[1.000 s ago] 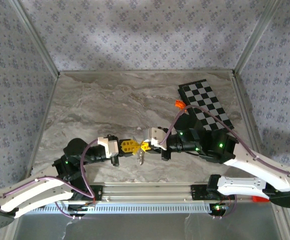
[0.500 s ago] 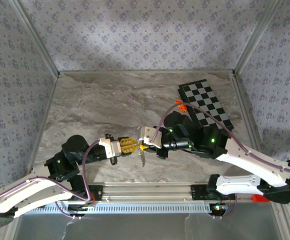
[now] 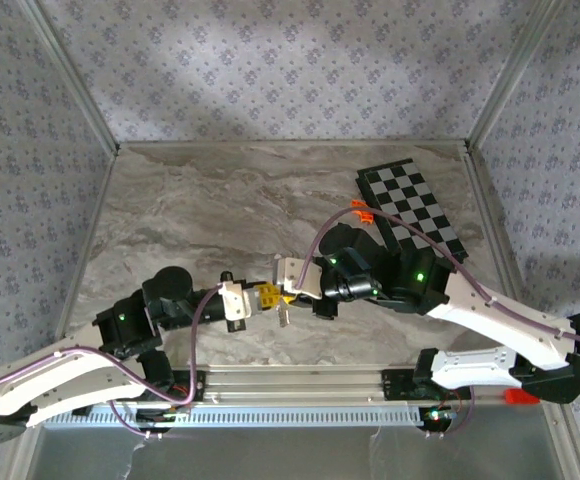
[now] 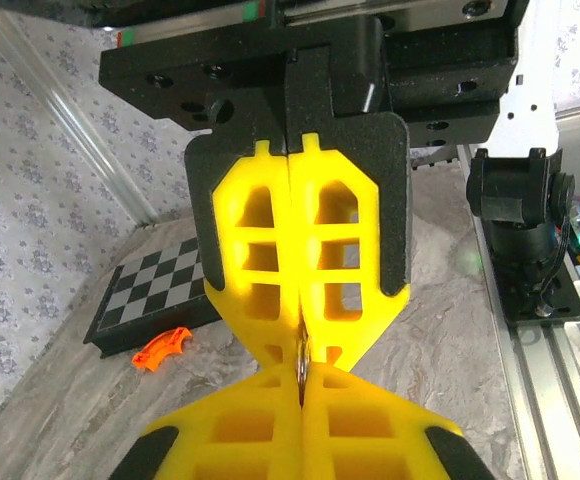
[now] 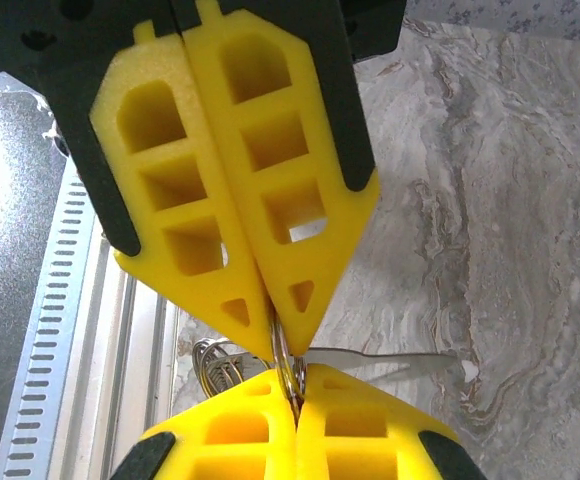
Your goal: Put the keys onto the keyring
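Left tool (image 4: pixel 303 378) and right tool (image 5: pixel 292 385) meet tip to tip, each clamped shut on the keyring (image 5: pixel 285 358) between them. A key (image 5: pixel 375 357) sticks out beside the tips, its blade crosswise to both tools, above the worktop (image 5: pixel 470 200).

**Top external:** fixed high behind both arm bases, tilted down over the whole counter (image 3: pixel 190 210).
**Left wrist:** close behind the left gripper (image 4: pixel 301 392), facing the right gripper (image 4: pixel 298 335) and the checkered board (image 4: pixel 155 290).
**Right wrist:** equally close, facing the opposite way, with the rail (image 5: pixel 80 300) beyond.
**Shared:** the keyring (image 5: pixel 285 365) where the tips meet.
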`<act>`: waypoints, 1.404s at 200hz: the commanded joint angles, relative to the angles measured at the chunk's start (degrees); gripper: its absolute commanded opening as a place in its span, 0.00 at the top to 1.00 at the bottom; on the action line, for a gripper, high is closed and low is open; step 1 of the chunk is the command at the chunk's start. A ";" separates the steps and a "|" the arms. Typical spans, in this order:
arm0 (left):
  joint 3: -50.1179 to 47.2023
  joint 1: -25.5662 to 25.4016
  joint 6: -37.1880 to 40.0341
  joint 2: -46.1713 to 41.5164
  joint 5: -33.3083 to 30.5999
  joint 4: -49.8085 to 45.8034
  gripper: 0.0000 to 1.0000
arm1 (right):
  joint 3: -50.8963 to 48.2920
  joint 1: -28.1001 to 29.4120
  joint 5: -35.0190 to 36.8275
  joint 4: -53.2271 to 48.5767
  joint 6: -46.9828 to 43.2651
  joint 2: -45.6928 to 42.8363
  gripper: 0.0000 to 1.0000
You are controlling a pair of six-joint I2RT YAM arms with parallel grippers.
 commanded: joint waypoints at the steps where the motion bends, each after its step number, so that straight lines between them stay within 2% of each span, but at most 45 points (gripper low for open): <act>1: -0.11 -0.11 0.10 -1.75 -0.82 0.62 1.00 | 1.54 0.40 0.42 -0.12 -1.01 -0.41 1.00; 26: -2.06 -0.11 -2.25 -3.47 -0.20 5.41 1.00 | 0.55 1.09 0.95 1.12 -1.68 -1.20 1.00; 42: -4.64 -0.11 -4.74 -4.97 1.32 11.95 1.00 | -0.73 1.59 1.83 3.25 -1.31 -2.22 1.00; 64: -8.02 -0.11 -8.33 -5.55 4.64 21.66 1.00 | -2.20 1.71 0.46 6.59 0.61 -3.48 0.89; 83: -9.55 -0.11 -9.64 -5.14 6.09 25.90 1.00 | -2.82 1.63 -2.15 8.58 2.16 -4.03 0.84; 131: -10.22 -0.11 -11.19 -5.22 10.09 28.70 1.00 | -4.86 1.23 -4.55 12.82 4.30 -5.94 0.84; 160: -11.27 -0.11 -12.34 -5.54 11.48 30.98 1.00 | -5.52 1.06 -4.74 13.29 4.41 -6.43 0.92; 175: -11.20 -0.11 -12.29 -5.59 11.10 30.38 1.00 | -5.61 1.06 -5.06 13.36 4.24 -6.75 1.00; 209: -8.76 -0.11 -7.67 -5.78 3.09 19.91 1.00 | -4.38 1.28 -2.31 10.55 2.63 -6.75 1.00; 230: -7.24 -0.11 -2.67 -4.79 -4.15 12.12 0.91 | -2.57 1.67 -0.02 6.59 1.61 -4.96 1.00; 248: -5.35 -0.11 0.05 -2.51 -7.03 7.31 0.87 | -0.97 2.10 1.03 3.97 0.93 -2.47 1.00; 264: -3.84 -0.11 0.86 -0.89 -7.63 5.45 0.87 | 0.42 2.84 3.32 1.46 -0.03 -0.08 1.00; 281: -3.76 -0.09 0.55 -0.66 -7.13 6.14 0.94 | 1.25 3.26 4.85 0.42 -0.50 1.45 1.00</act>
